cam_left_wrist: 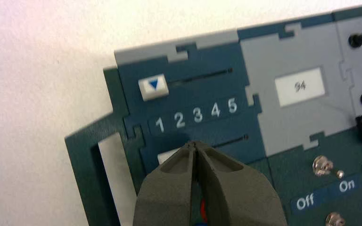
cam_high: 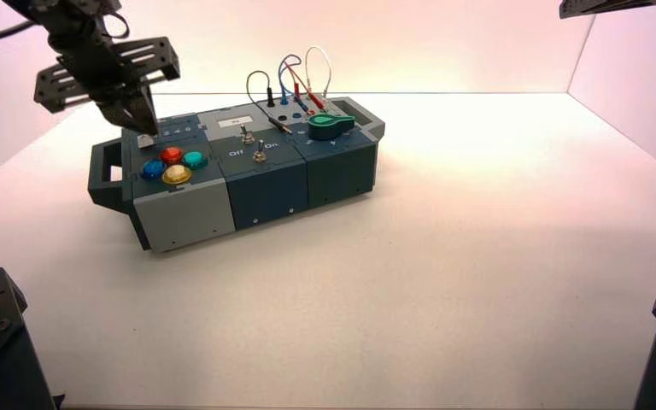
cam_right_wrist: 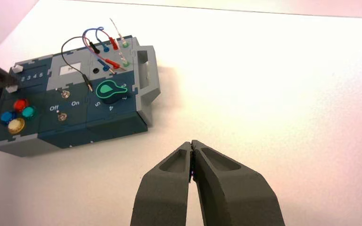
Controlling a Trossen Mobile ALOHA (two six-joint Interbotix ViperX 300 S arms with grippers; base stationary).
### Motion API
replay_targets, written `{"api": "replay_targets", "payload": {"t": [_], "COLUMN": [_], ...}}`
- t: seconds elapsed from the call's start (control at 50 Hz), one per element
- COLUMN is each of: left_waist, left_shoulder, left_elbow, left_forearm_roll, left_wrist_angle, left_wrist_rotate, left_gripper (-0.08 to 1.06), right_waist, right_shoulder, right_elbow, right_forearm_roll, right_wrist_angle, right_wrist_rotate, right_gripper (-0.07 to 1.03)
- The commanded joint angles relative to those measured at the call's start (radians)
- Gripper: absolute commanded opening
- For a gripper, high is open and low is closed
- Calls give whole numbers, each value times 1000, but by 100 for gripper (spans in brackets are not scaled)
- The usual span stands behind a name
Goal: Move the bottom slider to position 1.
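Left gripper point(cam_left_wrist: 193, 145) clenched, fingers pressed together, tips over the box's left panel, just beside the bottom slider point(cam_left_wrist: 168, 155); contact: cannot tell. Slider, whitish, partly hidden, at the 1 end of its slot. Box point(cam_high: 260, 196) angled, its left handle point(cam_high: 102, 175) edge out over pale tabletop point(cam_high: 478, 282), which runs wide off its right end. Right gripper point(cam_right_wrist: 192, 145) idle, clenched, above the tabletop, right of the box

You have one box point(cam_high: 237, 171) bearing four round push buttons point(cam_high: 176, 174), two sliders point(cam_left_wrist: 153, 87), two toggle switches point(cam_high: 260, 152) and one green-topped knob point(cam_high: 330, 126). You also see two grey end handles point(cam_high: 108, 171).
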Motion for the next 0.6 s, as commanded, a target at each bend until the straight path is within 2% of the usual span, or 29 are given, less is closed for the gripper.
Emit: {"api": "replay_targets", "payload": {"t": [0.02, 0.16, 0.44, 0.6], "left_waist": [-14, -51, -167, -186], "left_shoulder": [-5, 14, 35, 67], "left_elbow": [-51, -94, -155, -173], "left_forearm_roll": [3, 3, -3, -6], "left_wrist_angle": [-5, -3, -5, -5], "left_wrist_rotate": [0, 0, -8, -8], "left_gripper": [-3, -3, -3, -3], "right_waist": [3, 3, 3, 3], "right_shoulder": [3, 5, 6, 15], "right_elbow": [-34, -35, -35, -37], "right_forearm_roll": [8, 11, 14, 14], "right_wrist_angle": [2, 5, 12, 12], "right_wrist_rotate": [0, 0, 0, 0], "right_gripper": [-2, -2, -2, -2]}}
